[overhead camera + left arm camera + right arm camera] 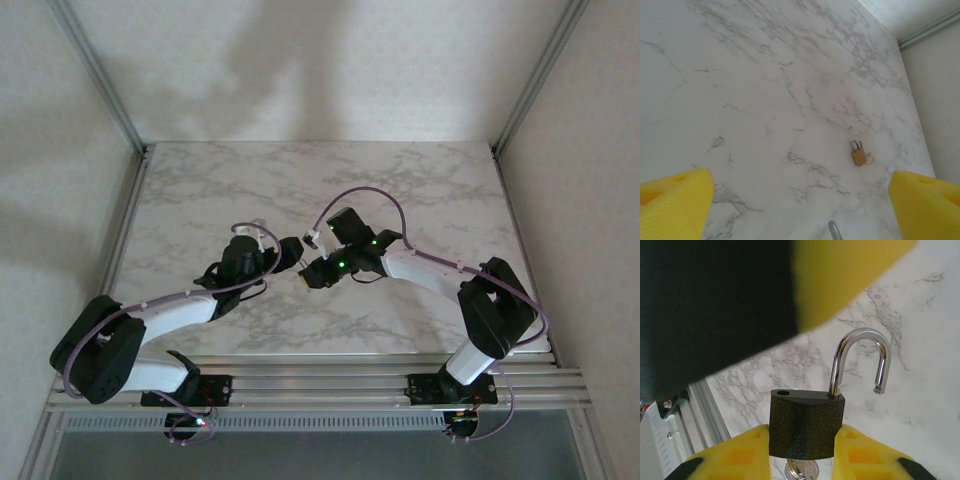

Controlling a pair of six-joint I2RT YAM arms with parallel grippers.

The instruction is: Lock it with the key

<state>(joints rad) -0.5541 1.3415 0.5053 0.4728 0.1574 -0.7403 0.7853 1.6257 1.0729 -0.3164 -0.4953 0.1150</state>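
A dark padlock (805,422) stands upright between the yellow fingers of my right gripper (802,442), which is shut on its body. Its chrome shackle (860,357) is open, the free end swung out to the right and clear of its hole (783,393). A silver key (804,472) on a ring sticks out under the lock's body. My left gripper (800,200) is open with nothing between its yellow pads (675,202). It faces the right gripper (308,272) closely at the table's middle. A grey metal tip (834,231) pokes in low between the left fingers.
A small brass padlock (858,156) with a key ring lies flat on the marble table (765,90), well beyond the left gripper. The left gripper's yellow finger (850,275) and black body (710,305) loom just above the held lock. Aluminium rails (330,375) edge the near side.
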